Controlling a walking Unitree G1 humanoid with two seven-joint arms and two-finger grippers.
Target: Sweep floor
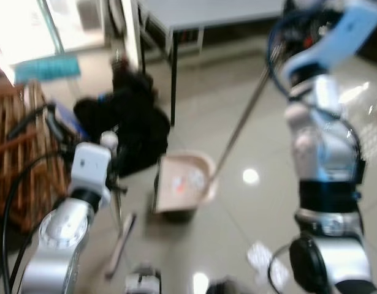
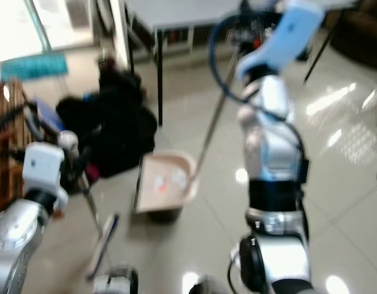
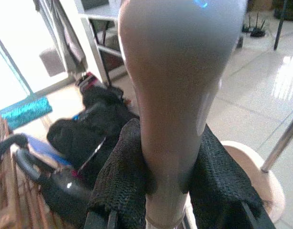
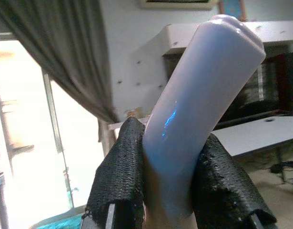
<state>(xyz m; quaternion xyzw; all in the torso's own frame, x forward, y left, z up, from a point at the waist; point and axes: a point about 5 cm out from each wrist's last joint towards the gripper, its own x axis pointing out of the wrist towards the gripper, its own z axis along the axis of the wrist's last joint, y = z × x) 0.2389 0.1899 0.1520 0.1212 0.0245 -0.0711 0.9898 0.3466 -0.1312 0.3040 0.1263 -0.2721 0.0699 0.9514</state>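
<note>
The pale pink dustpan (image 1: 183, 180) is held above the glossy tile floor (image 1: 237, 122), a few small bits of litter inside it. Its thin metal pole (image 1: 240, 125) slants up toward one o'clock to a light blue handle (image 1: 335, 37). At seven o'clock from the pan, the broom (image 1: 121, 242) leans low and blurred.

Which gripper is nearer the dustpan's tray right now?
Left. The left gripper grips the broom handle near its top end, just beside the dustpan tray. The right gripper clamps the dustpan's blue handle high up, far above it.
</note>
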